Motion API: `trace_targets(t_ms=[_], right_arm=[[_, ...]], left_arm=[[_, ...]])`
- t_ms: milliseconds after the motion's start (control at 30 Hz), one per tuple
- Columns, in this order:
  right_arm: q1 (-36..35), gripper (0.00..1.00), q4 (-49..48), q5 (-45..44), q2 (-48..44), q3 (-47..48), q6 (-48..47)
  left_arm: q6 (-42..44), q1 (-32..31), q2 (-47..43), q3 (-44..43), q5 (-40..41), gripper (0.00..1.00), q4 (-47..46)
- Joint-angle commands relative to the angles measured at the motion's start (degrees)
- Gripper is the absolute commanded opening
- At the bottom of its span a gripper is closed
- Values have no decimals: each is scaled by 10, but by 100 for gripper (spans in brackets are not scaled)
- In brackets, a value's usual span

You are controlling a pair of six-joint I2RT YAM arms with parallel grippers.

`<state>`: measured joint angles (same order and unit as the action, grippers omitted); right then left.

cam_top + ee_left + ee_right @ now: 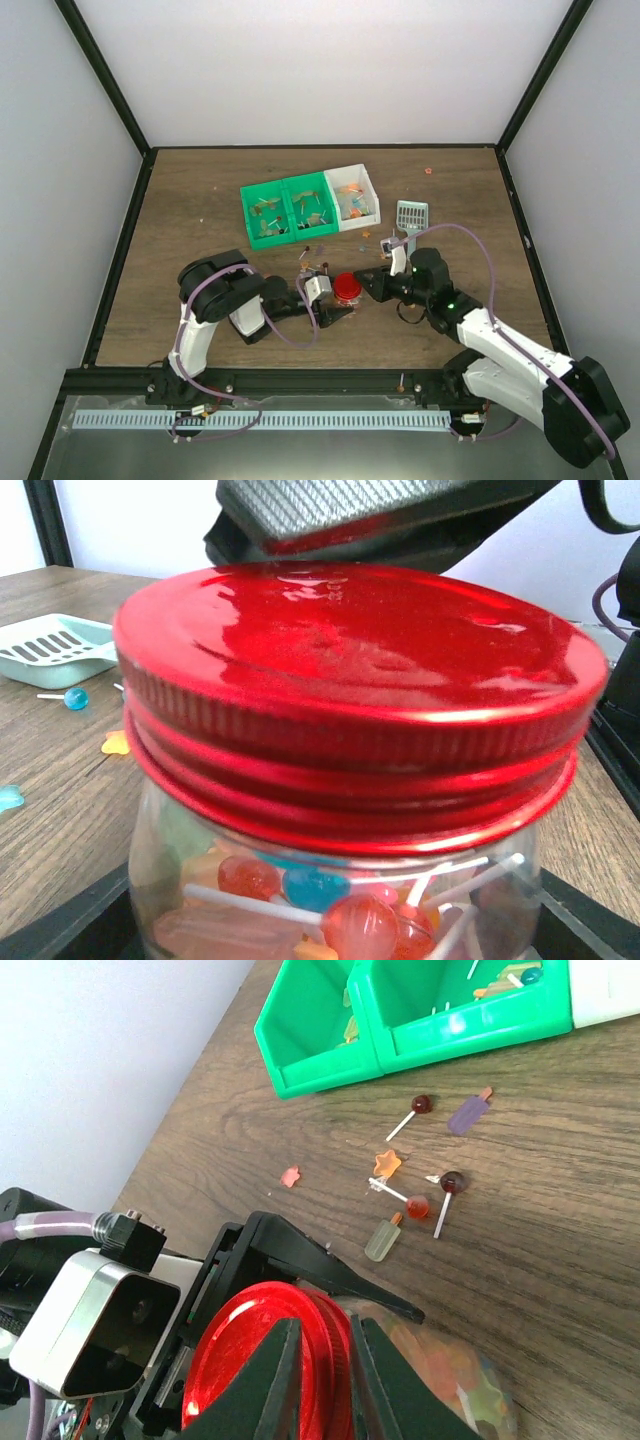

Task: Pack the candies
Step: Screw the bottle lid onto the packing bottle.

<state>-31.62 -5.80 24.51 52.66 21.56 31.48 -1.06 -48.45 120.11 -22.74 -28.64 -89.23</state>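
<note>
With my left hand clamped on the jar of candies near the table's near edge, and my right hand just above the edge of the lid, the lid may cross-thread or slip off.

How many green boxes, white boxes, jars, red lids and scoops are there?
Green boxes: 2
White boxes: 1
Jars: 1
Red lids: 1
Scoops: 1
Total: 6
</note>
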Motion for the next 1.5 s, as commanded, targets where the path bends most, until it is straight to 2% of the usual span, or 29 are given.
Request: trace_targets(t_ms=[0,133,300,667,900,1133,1233,1333,1400,1467], right_arm=[[4,17,-39,31,23,15,-16],[4,15,-58,62,35,8,-9],[4,3,-73,100,18,-19,8],[3,3,-72,156,10,-93,18],[-7,1,-72,167,-80,-125,59],[-41,1,-69,168,-119,-141,82],[-49,1,-52,150,-151,-141,86],[-48,1,21,72,-202,-113,74],[-42,6,46,34,-222,-88,64],[-29,12,58,9,-206,-61,50]], left_arm=[[-42,5,109,69,-15,55,-124],[-42,5,106,72,-8,55,-124],[-53,9,105,72,4,54,-124],[-63,10,109,68,24,54,-124],[-74,10,113,60,44,52,-122],[-83,11,112,58,50,52,-123],[-78,10,111,65,54,52,-124],[-67,10,110,72,45,52,-124],[-58,10,110,76,32,52,-123],[-49,10,109,81,20,52,-124]])
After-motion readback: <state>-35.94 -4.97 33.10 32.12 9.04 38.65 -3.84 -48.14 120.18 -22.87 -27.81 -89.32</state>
